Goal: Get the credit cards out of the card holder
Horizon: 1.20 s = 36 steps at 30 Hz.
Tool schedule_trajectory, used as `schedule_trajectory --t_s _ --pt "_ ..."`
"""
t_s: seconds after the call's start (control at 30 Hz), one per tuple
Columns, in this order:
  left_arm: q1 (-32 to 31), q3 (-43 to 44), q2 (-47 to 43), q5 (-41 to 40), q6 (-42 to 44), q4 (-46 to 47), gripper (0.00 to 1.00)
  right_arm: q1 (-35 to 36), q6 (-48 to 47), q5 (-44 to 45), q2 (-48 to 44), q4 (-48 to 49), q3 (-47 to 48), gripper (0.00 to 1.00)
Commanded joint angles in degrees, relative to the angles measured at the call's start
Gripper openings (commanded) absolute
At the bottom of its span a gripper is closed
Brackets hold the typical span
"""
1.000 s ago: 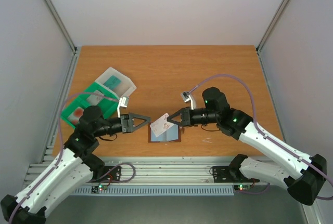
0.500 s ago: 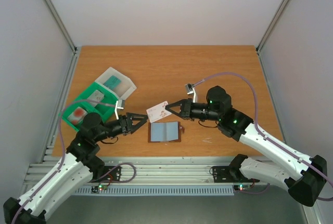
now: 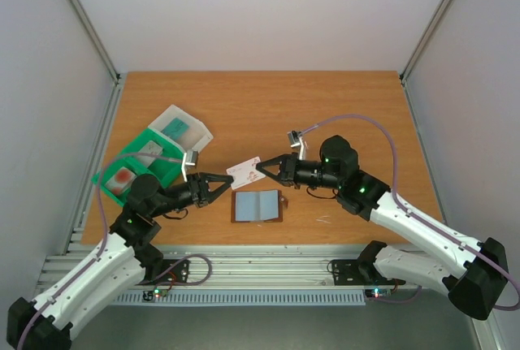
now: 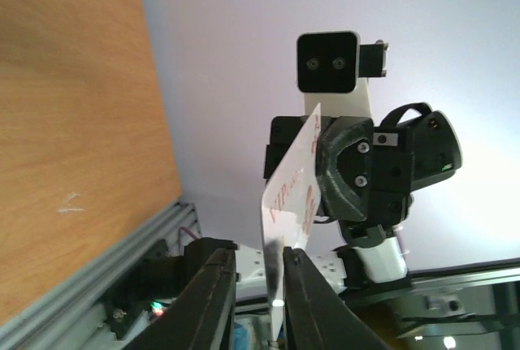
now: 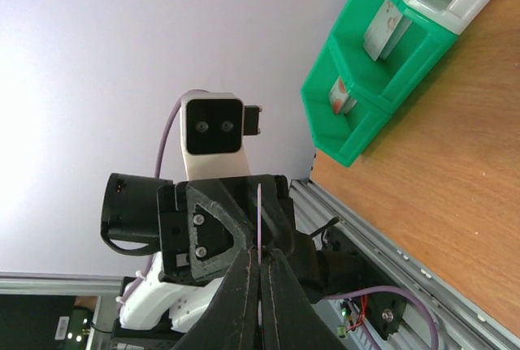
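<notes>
The card holder [image 3: 257,205] lies open on the table, grey-blue faces up, with a brown rim. Above its left side a pale credit card [image 3: 244,172] with red print hangs in the air. My right gripper [image 3: 262,168] is shut on the card's right end; its wrist view shows the card edge-on [image 5: 258,212] pinched between the fingertips of the right gripper [image 5: 260,254]. My left gripper [image 3: 226,184] straddles the card's other end [image 4: 292,179]. There the left gripper [image 4: 258,257] has one finger against the card and a gap at the other.
A green compartmented tray [image 3: 134,163] stands at the left, with a reddish card [image 3: 122,177] in it. A clear plastic box [image 3: 180,128] with a teal card lies behind it. The tray [image 5: 382,66] also shows in the right wrist view. Aluminium rail runs along the near table edge.
The right gripper lifted the card a little higher. The left gripper narrowed its jaws round the card's free end.
</notes>
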Motion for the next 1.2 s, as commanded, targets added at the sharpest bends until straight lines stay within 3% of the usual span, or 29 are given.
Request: schedule_trajectory --t_s 0.0,0.07,0.3,0.43,0.7,0.93,1.17 --pt "-0.11 -0.77 0.62 1.52 -0.7 6.42 0.07 0.04 0.9 0.48 0.32 2.73 -0.68 0.01" --pt "-0.11 -0.95 0.47 1.46 -0.83 6.63 0.01 0.16 0.96 0.59 0.26 2.76 -0.98 0.02" --pt "-0.11 -1.05 -0.77 0.69 1.34 3.35 0.0 0.17 0.32 2.03 -1.21 1.37 -2.72 0.19" --pt "-0.11 -0.54 -1.19 -0.1 3.23 0.34 0.0 0.15 -0.84 2.37 -1.96 -0.3 -3.94 0.4" --pt "0.04 6.21 -0.42 -3.63 13.34 -15.64 0.01 0.11 -6.33 4.59 -7.67 -10.14 -4.89 0.97" --pt "2.22 11.76 3.61 -5.77 18.39 -24.12 0.0 0.13 -10.99 7.38 -13.22 -19.37 -4.22 0.99" --pt "10.46 15.72 7.18 -5.02 21.62 -31.94 0.0 0.06 -12.07 8.72 -16.09 -22.46 -5.83 0.98"
